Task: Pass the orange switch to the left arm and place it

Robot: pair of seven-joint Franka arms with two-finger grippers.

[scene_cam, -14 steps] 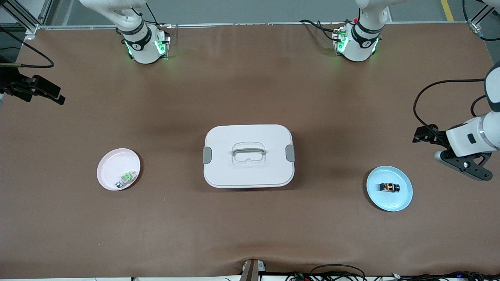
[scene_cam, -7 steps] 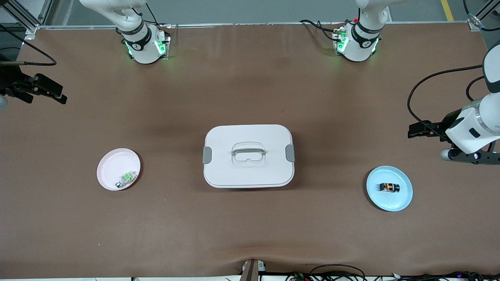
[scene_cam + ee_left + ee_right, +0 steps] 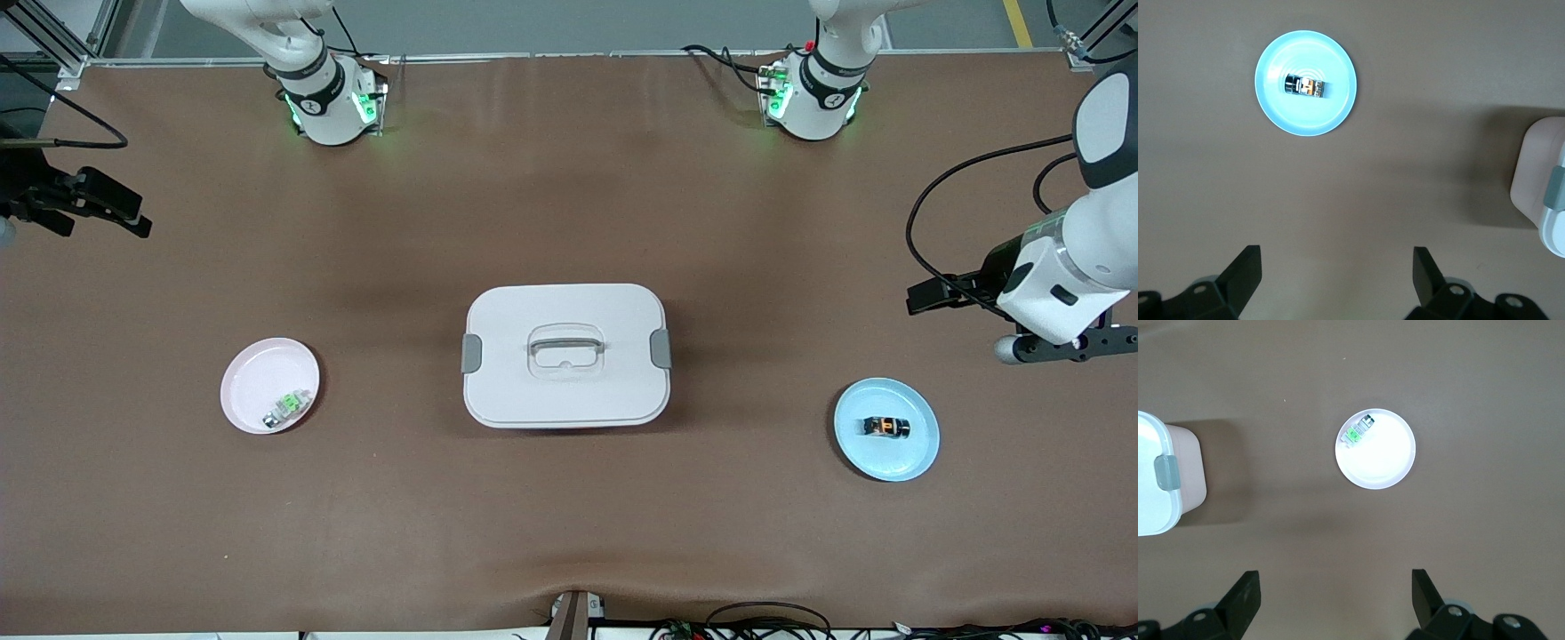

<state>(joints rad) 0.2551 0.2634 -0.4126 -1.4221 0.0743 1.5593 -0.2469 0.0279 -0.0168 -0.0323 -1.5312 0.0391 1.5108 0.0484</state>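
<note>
Orange switch (image 3: 885,428) bears no readable writing; both grippers' jaws gape wide, empty.

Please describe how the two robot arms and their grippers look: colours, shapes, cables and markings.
Both arms are white, rounded, with black joint bands and green lights at the bases. The left gripper and right gripper are black, each with two wedge-shaped jaws. Black cables loop beside the left arm.
</note>
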